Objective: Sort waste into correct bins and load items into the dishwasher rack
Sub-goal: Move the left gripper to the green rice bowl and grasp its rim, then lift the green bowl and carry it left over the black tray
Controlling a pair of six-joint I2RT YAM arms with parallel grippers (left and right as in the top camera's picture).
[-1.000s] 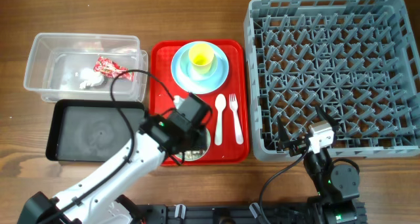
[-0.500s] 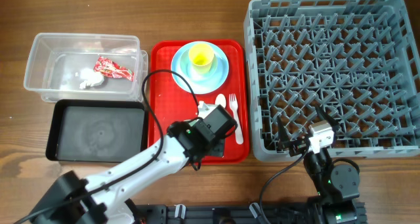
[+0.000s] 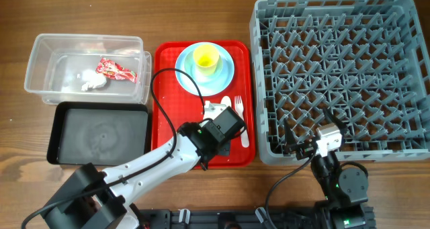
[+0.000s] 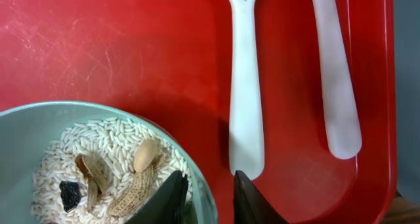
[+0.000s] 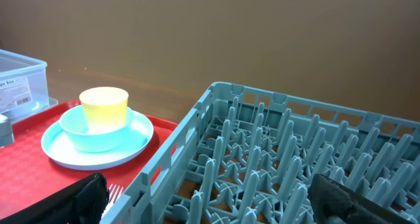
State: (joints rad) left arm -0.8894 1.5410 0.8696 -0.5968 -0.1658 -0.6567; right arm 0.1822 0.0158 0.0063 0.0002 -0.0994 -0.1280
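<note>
Near the front edge of the red tray (image 3: 168,74), the rim of the pale green bowl (image 4: 79,106) is straddled by the narrow jaws of the left gripper (image 4: 207,184) — a firm pinch cannot be confirmed. If lifted on so slight a hold, the bowl could be tipped and its food scraps (image 4: 98,155) spilled.

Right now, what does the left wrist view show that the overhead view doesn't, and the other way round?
Only the left wrist: the food scraps inside the pale green bowl, rice with peanut shells, and the left end effector straddling the bowl's rim.
Only the overhead: the clear tub holding the wrapper and tissue, the black tray, the dishwasher rack, and the plates with the yellow cup.
Both: the red serving tray, the spoon and the fork.
</note>
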